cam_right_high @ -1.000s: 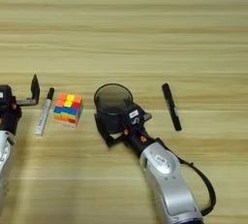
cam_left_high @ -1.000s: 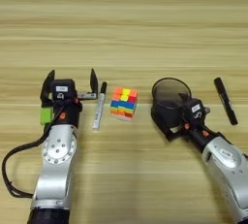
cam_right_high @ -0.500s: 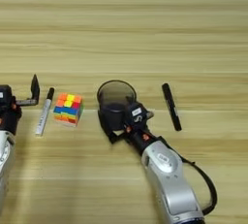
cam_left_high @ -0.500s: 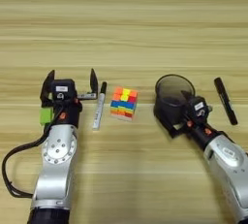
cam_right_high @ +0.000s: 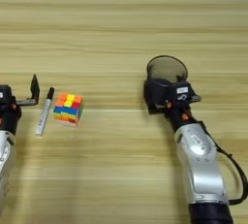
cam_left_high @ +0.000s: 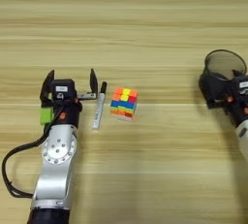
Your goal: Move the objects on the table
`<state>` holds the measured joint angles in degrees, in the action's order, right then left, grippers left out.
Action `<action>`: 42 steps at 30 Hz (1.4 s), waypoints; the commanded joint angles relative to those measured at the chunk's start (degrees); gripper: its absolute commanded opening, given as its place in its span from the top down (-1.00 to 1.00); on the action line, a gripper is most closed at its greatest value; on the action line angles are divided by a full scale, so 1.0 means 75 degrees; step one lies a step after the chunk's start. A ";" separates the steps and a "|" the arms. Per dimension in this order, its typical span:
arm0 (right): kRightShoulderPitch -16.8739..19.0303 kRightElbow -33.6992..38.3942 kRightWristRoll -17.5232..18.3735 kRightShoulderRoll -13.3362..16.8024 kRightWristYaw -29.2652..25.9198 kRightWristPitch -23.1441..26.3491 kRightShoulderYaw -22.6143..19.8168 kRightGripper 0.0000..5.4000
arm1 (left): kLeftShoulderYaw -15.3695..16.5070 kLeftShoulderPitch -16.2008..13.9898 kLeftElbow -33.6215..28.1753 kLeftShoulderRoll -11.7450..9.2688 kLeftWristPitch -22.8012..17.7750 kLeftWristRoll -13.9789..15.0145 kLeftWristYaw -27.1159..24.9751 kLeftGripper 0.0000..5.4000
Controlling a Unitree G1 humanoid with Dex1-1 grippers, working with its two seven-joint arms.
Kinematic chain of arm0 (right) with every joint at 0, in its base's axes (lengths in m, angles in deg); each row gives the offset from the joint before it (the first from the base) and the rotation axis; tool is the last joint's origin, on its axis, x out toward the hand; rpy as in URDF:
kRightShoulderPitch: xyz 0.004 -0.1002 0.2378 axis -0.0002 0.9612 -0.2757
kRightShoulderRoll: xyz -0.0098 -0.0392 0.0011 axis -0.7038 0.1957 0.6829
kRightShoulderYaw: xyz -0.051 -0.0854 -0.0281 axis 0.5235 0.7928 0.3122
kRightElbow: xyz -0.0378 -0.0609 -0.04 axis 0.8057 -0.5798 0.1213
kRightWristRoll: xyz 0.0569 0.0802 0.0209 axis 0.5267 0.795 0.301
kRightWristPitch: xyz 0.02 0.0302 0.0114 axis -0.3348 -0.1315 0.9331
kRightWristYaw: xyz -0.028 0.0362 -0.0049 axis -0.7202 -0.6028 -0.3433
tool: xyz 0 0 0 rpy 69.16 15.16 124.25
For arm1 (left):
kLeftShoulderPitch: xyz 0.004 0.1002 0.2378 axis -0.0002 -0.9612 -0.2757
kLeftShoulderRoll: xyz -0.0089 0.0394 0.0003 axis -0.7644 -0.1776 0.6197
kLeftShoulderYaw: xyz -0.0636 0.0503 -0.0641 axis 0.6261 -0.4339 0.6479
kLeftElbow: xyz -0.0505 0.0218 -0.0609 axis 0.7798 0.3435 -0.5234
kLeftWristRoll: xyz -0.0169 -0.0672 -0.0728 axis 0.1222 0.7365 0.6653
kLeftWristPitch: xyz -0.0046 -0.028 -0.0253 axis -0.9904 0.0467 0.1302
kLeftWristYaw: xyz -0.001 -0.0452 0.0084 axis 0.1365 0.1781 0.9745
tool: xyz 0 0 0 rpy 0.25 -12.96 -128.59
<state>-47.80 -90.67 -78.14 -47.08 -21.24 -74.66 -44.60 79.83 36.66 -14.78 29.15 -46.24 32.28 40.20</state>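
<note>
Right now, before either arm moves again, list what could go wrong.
1. The right claw seems to grip the cup only by its near wall, so the cup may tilt or slip out if it is swung fast.
2. The left claw stands open with one finger close beside the marker. A sideways move could roll the marker into the cube.

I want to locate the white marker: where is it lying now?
The white black-capped marker lies on the table toward the robot's left side, between the left gripper and the puzzle cube.
</note>
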 commanded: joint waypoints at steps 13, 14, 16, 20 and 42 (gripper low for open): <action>-0.1299 -0.2395 -0.0090 0.0610 0.0779 -0.0241 -0.0990 -0.78 | 0.0050 0.0041 0.0039 -0.0045 -0.0103 -0.0030 -0.0020 -1.00; -0.1326 -0.2487 -0.0106 0.0618 0.0788 -0.0255 -0.0978 -0.78 | 0.0056 0.0039 0.0038 -0.0046 -0.0099 -0.0025 -0.0025 -1.00; -0.1365 -0.2613 -0.0120 0.0628 0.0774 -0.0134 -0.0935 -0.78 | 0.0070 0.0036 0.0032 -0.0047 -0.0098 -0.0019 -0.0029 -1.00; -0.1439 -0.2839 -0.0107 0.0625 0.0733 -0.0012 -0.0890 -0.78 | 0.0093 0.0024 0.0010 -0.0053 -0.0098 -0.0008 -0.0044 -1.00; -0.1395 -0.2774 -0.0088 0.0651 0.0538 0.0379 -0.0680 -0.99 | 0.0164 -0.0030 -0.0121 -0.0063 -0.0136 0.0009 -0.0076 -1.00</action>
<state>-58.27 -112.49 -78.65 -42.61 -17.52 -73.11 -49.70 80.94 36.63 -15.03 28.94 -46.23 32.41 39.80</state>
